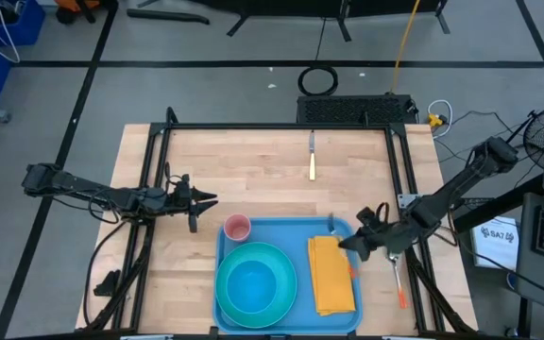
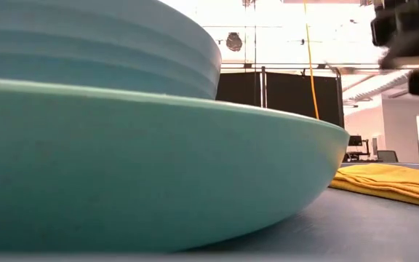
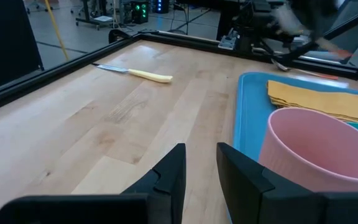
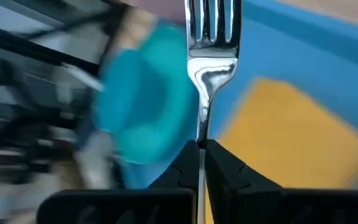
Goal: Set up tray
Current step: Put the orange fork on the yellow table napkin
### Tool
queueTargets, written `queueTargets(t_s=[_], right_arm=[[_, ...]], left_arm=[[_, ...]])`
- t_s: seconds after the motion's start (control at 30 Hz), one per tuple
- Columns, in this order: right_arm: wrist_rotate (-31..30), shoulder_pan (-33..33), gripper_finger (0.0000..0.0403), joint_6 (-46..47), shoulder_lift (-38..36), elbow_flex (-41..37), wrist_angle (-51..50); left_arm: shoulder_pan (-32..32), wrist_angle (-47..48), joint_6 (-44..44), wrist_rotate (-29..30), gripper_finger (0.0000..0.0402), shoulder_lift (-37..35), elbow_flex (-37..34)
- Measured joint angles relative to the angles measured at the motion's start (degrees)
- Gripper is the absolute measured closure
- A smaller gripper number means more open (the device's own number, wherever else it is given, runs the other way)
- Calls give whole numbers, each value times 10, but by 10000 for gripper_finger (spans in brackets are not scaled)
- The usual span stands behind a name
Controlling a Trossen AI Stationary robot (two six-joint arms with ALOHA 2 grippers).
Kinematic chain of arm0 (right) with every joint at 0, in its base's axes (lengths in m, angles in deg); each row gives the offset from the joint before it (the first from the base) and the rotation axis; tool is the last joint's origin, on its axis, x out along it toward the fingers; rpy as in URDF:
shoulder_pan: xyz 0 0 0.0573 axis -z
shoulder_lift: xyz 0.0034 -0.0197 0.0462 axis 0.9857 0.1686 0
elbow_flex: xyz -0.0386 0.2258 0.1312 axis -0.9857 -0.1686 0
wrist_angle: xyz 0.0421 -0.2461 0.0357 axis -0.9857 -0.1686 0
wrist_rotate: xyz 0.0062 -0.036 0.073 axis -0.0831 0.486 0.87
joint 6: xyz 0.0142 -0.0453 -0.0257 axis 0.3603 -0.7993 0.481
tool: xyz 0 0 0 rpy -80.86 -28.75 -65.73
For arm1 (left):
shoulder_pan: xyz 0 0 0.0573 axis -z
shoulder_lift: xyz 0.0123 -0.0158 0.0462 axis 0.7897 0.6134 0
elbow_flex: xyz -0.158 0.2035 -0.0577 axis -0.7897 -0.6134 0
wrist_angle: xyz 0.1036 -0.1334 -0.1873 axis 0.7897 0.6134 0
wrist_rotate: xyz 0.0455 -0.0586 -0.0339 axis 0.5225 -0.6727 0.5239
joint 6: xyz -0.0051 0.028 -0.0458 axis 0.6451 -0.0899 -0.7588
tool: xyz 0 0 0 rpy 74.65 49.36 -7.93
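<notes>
1. Right claw [image 1: 355, 244] is over the tray's right edge, fingers pinched tight on a fork [image 4: 211, 43] by its handle; the wrist view shows the tines pointing out ahead, a grip that looks meant for laying it flat
2. The tray [image 1: 281, 230] sits on the wooden surface [image 1: 253, 170] at the near edge, between the two arms, already well stocked
3. On it: a teal plate [image 1: 277, 302] with a blue bowl [image 1: 251, 283] nested inside, a pink cup [image 1: 238, 228] in the far left corner, and a folded yellow napkin [image 1: 332, 276] along the right side
4. My read: the fork is bound for a spot on or beside that napkin, right under the claw
5. Left claw [image 1: 199, 200] waits just left of the tray near the cup, fingers a narrow gap apart and holding nothing
6. A yellow-handled knife [image 1: 312, 161] lies well apart at the far side of the surface, likely next in line
</notes>
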Motion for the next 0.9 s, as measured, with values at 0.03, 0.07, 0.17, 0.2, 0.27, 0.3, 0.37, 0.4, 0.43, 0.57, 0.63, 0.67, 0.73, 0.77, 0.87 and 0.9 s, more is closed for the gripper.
queueTargets(t_s=[0.03,0.07,0.17,0.2,0.27,0.3,0.37,0.4,0.43,0.57,0.63,0.67,0.73,0.77,0.87,0.9], right_arm=[[-5,-5,402,-1,10,0,36],[-6,-10,402,2,24,0,68],[-34,-30,402,31,89,1,160],[-45,-37,402,45,116,4,179],[-78,-50,402,79,177,23,188],[-95,-58,402,96,205,38,185],[-129,-68,402,126,252,79,158],[-144,-71,402,140,272,103,131],[-155,-73,402,153,293,129,93],[-156,-74,402,208,373,246,-95],[-155,-74,402,245,416,298,-172],[-144,-74,402,260,435,320,-204],[-105,-71,402,283,464,349,-248],[-90,-69,402,288,476,359,-255],[-69,-68,402,308,492,365,-244],[-66,-68,402,310,494,365,-242]], left_arm=[[0,0,0,0,309,0,0],[0,0,0,0,309,0,0],[0,0,0,0,309,0,0],[0,0,-2,0,309,0,0],[0,0,-5,0,309,0,0],[0,-1,-8,0,309,0,0],[0,-1,-17,0,309,0,0],[0,-1,-18,0,309,0,0],[0,-1,-19,0,309,0,0],[0,0,-28,0,309,0,0],[0,0,-28,0,309,0,0],[0,0,-28,0,309,0,0],[0,0,-28,0,309,0,0],[0,0,-28,0,309,0,0],[0,0,-28,0,309,0,0],[0,0,-28,0,309,0,0]])
